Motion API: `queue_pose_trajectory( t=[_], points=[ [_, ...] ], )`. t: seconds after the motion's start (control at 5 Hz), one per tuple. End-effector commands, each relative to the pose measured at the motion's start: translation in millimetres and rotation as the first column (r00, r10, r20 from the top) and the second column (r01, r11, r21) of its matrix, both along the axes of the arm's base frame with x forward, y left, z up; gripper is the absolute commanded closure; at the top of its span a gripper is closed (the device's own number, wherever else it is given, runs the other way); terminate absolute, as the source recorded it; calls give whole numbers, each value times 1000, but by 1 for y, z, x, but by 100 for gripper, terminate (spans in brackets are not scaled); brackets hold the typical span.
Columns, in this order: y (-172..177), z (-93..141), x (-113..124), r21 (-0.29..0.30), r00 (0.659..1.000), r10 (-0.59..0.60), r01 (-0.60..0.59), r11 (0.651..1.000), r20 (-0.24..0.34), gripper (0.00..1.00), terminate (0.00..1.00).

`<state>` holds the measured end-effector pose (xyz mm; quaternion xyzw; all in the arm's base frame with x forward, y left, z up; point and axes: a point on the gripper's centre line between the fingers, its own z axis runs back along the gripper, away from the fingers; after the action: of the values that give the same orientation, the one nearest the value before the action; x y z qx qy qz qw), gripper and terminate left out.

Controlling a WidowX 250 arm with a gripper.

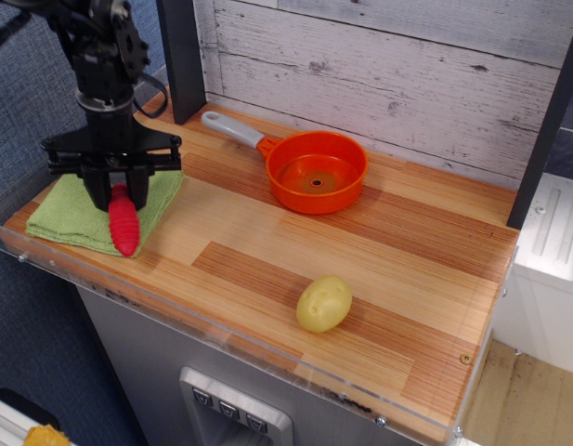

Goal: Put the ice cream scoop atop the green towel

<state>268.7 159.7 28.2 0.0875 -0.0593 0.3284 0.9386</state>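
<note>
My gripper is shut on the ice cream scoop. Only the scoop's ribbed red handle shows, hanging down from the fingers; its silver bowl is hidden inside the gripper. The handle's tip hangs over the front right part of the green towel, which lies flat at the left end of the wooden counter. I cannot tell whether the tip touches the cloth.
An orange pan with a grey handle sits at the back middle. A yellow potato-like object lies near the front. A dark post stands behind the gripper. A clear plastic rim edges the counter.
</note>
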Motion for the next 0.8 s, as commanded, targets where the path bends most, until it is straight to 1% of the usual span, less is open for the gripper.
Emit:
queue_pose_trajectory(
  t=[0.0, 0.2, 0.4, 0.6],
  points=[
    [13, 13, 0, 64, 1000, 11, -13, 998, 28, 100, 0],
    [14, 12, -1, 65, 1000, 9, -10, 998, 22, 100, 0],
    [13, 13, -1, 24, 999, 1, -1, 1000, 36, 0, 0],
    [14, 18, -3, 21, 999, 0, -1, 1000, 37, 0, 0]
  ],
)
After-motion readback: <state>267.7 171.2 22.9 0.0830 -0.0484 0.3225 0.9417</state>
